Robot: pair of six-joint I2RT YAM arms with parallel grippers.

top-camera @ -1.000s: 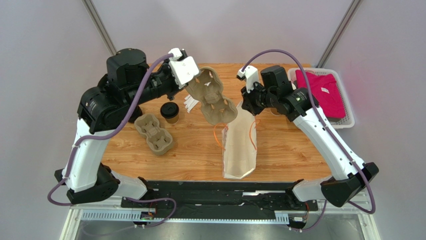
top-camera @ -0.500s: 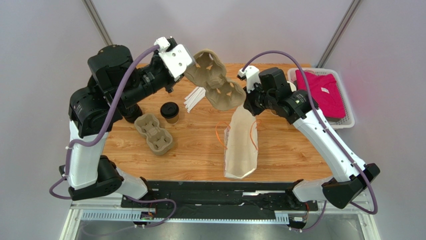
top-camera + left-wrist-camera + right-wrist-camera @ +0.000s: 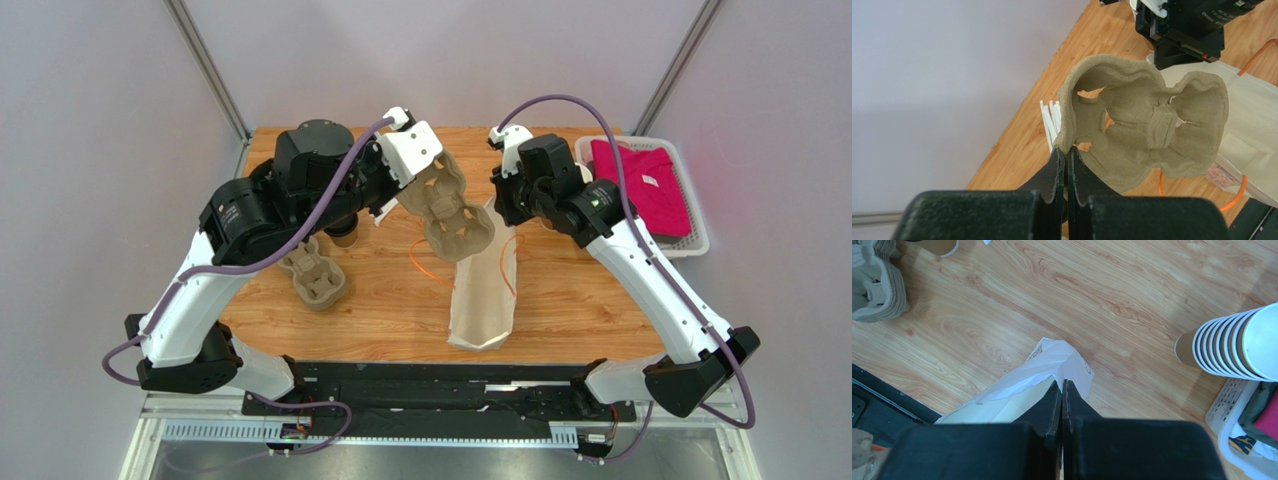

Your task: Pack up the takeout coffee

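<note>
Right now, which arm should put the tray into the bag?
Left. The left gripper is shut on the tray rim, holding it tilted by the top of the bag. The right gripper is shut on the bag's top edge, probably holding it up, so it isn't free.

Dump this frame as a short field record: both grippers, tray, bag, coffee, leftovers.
left gripper: shut on the rim of the pulp tray
pulp tray: in the air, tilted, lower end at the bag's mouth
right gripper: shut on the top edge of the paper bag
paper bag: standing on the table
takeout coffee: on the table, outside the bag, mostly hidden by the left arm
spare trays: stacked, left of the bag
lidless cups: stacked beside the basket
</note>
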